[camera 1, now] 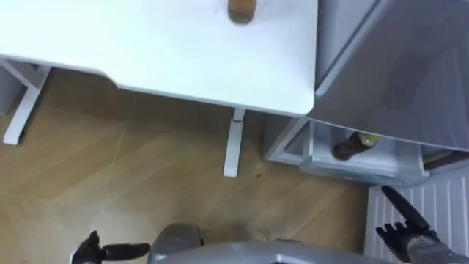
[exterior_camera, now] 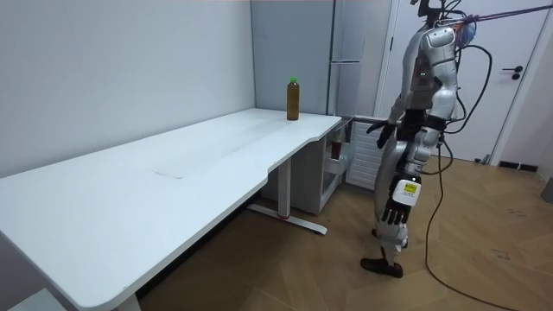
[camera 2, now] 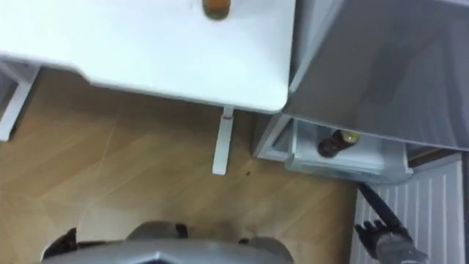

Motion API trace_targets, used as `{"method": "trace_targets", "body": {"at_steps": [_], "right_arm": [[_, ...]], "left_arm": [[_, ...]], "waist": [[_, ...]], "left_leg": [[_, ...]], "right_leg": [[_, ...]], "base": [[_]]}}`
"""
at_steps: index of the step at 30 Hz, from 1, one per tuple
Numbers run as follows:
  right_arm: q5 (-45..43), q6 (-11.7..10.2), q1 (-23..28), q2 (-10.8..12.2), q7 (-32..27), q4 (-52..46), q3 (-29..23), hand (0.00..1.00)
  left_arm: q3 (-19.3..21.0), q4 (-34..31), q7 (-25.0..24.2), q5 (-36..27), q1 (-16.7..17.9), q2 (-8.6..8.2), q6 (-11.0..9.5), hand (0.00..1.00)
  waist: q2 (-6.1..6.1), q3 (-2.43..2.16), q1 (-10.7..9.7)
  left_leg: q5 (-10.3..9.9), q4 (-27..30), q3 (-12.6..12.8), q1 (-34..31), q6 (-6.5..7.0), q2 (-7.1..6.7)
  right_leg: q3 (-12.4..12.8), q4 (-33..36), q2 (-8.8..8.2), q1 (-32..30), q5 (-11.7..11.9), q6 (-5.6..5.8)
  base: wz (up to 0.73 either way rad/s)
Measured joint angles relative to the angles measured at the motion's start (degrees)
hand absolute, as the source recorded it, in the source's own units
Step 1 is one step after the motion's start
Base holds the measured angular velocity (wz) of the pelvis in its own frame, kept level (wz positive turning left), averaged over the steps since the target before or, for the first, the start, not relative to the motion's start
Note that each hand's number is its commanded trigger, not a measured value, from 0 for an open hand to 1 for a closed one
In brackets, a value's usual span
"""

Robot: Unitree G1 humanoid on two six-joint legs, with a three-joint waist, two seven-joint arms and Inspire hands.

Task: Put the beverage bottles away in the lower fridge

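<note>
A brown drink bottle (exterior_camera: 293, 99) with a green cap stands on the far end of the white table (camera 1: 168, 51), and its lower part shows as the bottle (camera 1: 242, 9) at the top edge of the eye views. Another brown bottle (camera 1: 354, 144) with a yellow cap stands inside the open lower fridge compartment (camera 1: 344, 167). My right hand (camera 1: 407, 222) is held out with straight fingers in front of that compartment, beside the open door, and holds nothing. Hanging at my side, my left hand (exterior_camera: 398, 206) has relaxed fingers and is empty; the left hand (camera 1: 91, 251) also appears low in the left eye view.
The grey fridge (exterior_camera: 346, 52) stands just past the table's end. Its open lower door (camera 1: 440, 202), white and ribbed inside, is on my right. A white table leg (camera 1: 233, 147) stands on the wooden floor (camera 1: 146, 183) ahead of me, to the left of the fridge.
</note>
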Motion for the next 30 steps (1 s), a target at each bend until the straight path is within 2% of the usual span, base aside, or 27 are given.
{"method": "trace_targets", "body": {"at_steps": [1,4,7,9,14,19,23,28,30], "right_arm": [[-0.18,0.0,0.39,0.15,0.13,0.01,0.0,0.0],[-0.62,-1.32,2.67,1.59,1.23,0.15,-0.11,0.0],[-6.79,-1.27,4.88,4.18,3.8,0.14,-0.09,0.0],[-11.14,-1.27,5.31,4.95,4.77,0.39,0.15,0.0],[-25.3,-1.25,5.46,5.62,5.59,1.43,3.43,0.0],[-33.81,-1.15,5.66,6.46,6.09,2.83,4.97,0.0],[-36.8,-1.17,6.53,7.24,5.64,2.83,5.18,0.0],[-37.87,-1.24,6.81,7.62,4.75,2.57,5.14,0.0],[-38.41,-1.33,6.78,7.61,4.74,2.57,5.08,0.0]], "left_arm": [[0.01,0.0,0.0,0.0,0.34,-0.2,0.01,0.0],[1.74,0.06,0.61,0.04,1.5,-1.56,0.0,0.0],[2.3,0.09,0.6,1.56,2.38,-2.1,-0.08,0.0],[3.21,0.1,0.49,2.65,2.21,-2.43,-0.08,0.0],[4.41,0.06,0.53,3.24,1.24,-2.88,-0.13,0.0],[4.45,0.02,1.71,1.69,0.57,-3.94,-0.2,0.0],[4.81,0.24,1.82,-0.08,0.31,-4.11,-0.29,0.0],[9.62,-0.57,5.65,-1.3,0.77,-6.53,-1.16,0.0],[10.64,-1.06,7.0,-1.31,0.94,-6.91,-2.14,0.0]], "waist": [[0.06,-0.14,0.0],[0.73,-0.1,-0.34],[0.99,-0.17,-0.58],[1.13,-0.21,-0.54],[1.52,-0.21,-0.64],[2.22,-0.14,-0.8],[2.43,0.01,-0.99],[2.96,0.04,-0.96],[2.99,-0.01,-0.95]], "left_leg": [[0.03,-0.33,0.07,0.24,-0.05,0.0],[0.15,-1.75,0.17,2.28,-0.22,-0.07],[0.02,-2.82,0.24,3.95,-0.43,-0.09],[-0.08,-3.1,0.31,4.45,-0.53,-0.1],[-0.3,-3.99,0.77,6.65,-0.66,-0.09],[-0.34,-4.69,1.24,7.97,-0.72,0.04],[-0.34,-4.71,0.93,8.39,-0.73,0.03],[-0.38,-4.89,1.01,9.04,-0.78,0.04],[-0.38,-4.93,0.93,9.38,-0.8,0.05]], "right_leg": [[0.0,-0.26,0.0,0.16,-0.01,-0.01],[-0.16,-1.65,0.07,2.03,-0.01,-0.02],[-0.47,-2.52,0.18,3.82,-0.18,0.03],[-0.19,-2.84,0.26,4.12,-0.17,0.04],[-0.03,-3.68,0.33,6.13,-0.22,0.12],[-0.15,-3.91,0.38,6.97,-0.22,0.12],[-0.16,-4.56,0.5,7.67,-0.21,0.12],[-0.02,-4.58,0.58,8.39,-0.22,0.12],[-0.09,-4.62,0.61,8.72,-0.22,0.12]], "base": [[-0.06],[-0.01],[0.0],[-0.02],[-0.03],[-0.06],[0.01],[-0.01],[0.0]]}}
